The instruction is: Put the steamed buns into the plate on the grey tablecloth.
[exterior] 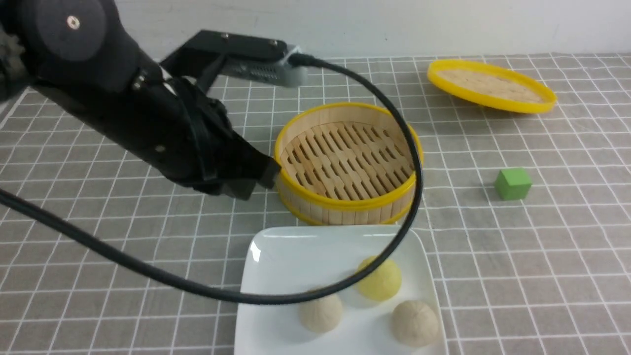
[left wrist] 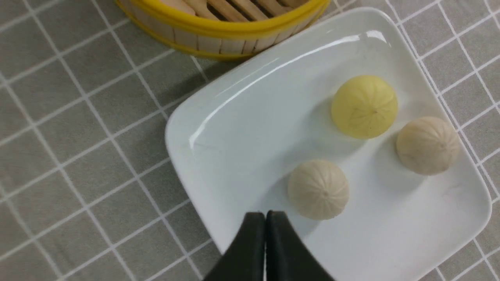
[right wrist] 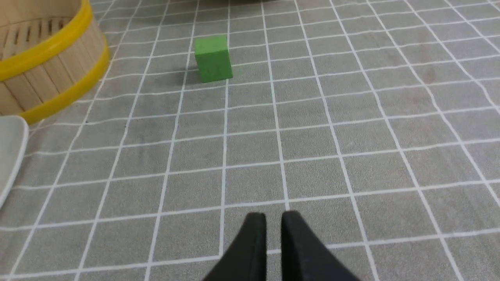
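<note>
All three steamed buns lie in the white square plate [exterior: 291,256] on the grey tablecloth [exterior: 517,256]: a pale yellow one [exterior: 379,278] and two beige ones [exterior: 320,310] [exterior: 415,323]. The left wrist view shows the plate [left wrist: 242,128] with the yellow bun [left wrist: 364,106] and the beige buns [left wrist: 318,189] [left wrist: 427,145]. My left gripper [left wrist: 265,214] is shut and empty, raised above the plate's edge beside one beige bun; in the front view it [exterior: 266,173] shows by the steamer's left rim. My right gripper [right wrist: 273,216] is shut and empty over bare cloth, out of the front view.
An empty bamboo steamer [exterior: 347,158] stands just behind the plate. Its yellow-rimmed lid [exterior: 490,85] lies at the back right. A green cube [exterior: 513,183] sits right of the steamer. The left arm's black cable [exterior: 148,271] loops over the plate.
</note>
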Controlling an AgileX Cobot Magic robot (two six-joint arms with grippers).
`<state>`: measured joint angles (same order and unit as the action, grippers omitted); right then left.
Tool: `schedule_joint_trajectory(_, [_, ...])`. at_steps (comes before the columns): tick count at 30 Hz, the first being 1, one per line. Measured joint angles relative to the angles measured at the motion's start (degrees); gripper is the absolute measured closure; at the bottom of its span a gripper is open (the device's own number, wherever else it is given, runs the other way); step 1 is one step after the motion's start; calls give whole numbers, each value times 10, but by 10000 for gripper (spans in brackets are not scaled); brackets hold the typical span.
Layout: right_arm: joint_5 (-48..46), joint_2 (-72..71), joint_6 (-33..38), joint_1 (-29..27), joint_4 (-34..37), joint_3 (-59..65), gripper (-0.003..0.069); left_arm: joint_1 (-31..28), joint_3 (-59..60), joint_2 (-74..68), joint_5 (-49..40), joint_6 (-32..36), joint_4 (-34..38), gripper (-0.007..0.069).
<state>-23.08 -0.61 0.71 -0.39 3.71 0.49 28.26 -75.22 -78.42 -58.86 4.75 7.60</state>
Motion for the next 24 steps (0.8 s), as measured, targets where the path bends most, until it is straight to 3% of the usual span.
schedule_joint_trajectory(9, [4, 0, 0, 0, 0, 1, 566, 0, -29, 154, -119, -84, -150, 622])
schedule_joint_trajectory(14, [4, 0, 0, 0, 0, 1, 559, 0, 112, 319, -112, -148, -154, 622])
schedule_joint_trajectory(18, [4, 0, 0, 0, 0, 1, 554, 0, 241, 427, -30, -187, -113, 622])
schedule_joint_trajectory(22, [6, 0, 0, 0, 0, 1, 549, 0, 391, 540, 143, -254, -69, 619])
schedule_joint_trajectory(24, [6, 0, 0, 0, 0, 2, 547, 0, 422, 565, 186, -272, -62, 615])
